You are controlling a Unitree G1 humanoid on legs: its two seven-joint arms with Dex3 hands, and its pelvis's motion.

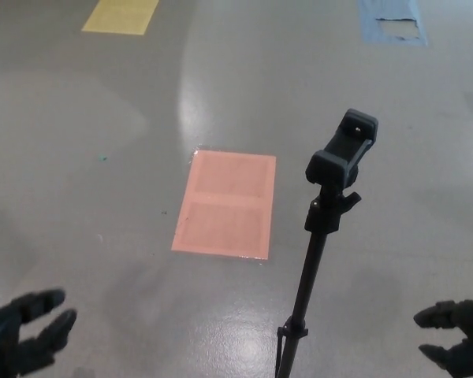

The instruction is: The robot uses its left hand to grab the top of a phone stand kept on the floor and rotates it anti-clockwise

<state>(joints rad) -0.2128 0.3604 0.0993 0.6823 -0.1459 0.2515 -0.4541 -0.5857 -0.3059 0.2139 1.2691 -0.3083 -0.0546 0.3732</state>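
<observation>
Head view: the tall black phone stand point(331, 205) stands at centre-right, untouched. The black left hand point(24, 340) hangs at 8 o'clock, fingers spread, empty; the right hand point(456, 346) at 4 o'clock likewise. Risk: a sideways reach could topple the slender stand.

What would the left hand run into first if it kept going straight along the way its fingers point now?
Probably nothing before the phone stand. The left hand, low at the picture's left edge, points right and slightly up across bare floor; it may cross the stand's pole, but depth is unclear.
</observation>
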